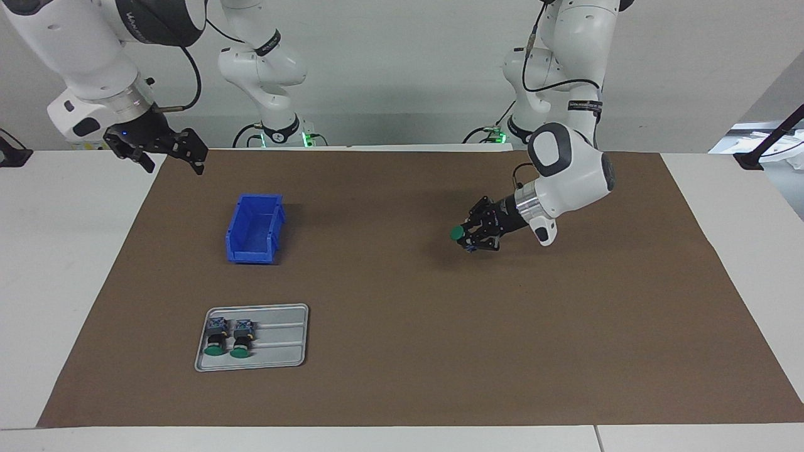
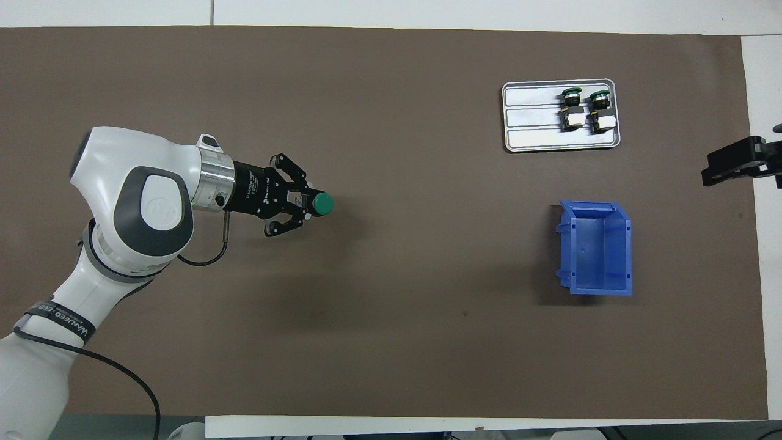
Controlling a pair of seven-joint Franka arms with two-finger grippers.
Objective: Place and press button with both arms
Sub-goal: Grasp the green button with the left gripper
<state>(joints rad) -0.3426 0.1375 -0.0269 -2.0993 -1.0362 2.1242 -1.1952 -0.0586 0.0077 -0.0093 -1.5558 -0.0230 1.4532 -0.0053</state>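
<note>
Buttons, three: one clamped in left gripper over the mat's bare middle; two on one tray. Bin, one, blue, at the tray's 12 o'clock in the facing view; right gripper, jaws apart, empty, waits over the desk edge.

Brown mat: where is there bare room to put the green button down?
The brown paper mat is bare between the left gripper, which holds a green-capped button, and the blue plastic bin. It is crowded at the right arm's end: bin, silver metal tray with two buttons, open right gripper waiting above.
</note>
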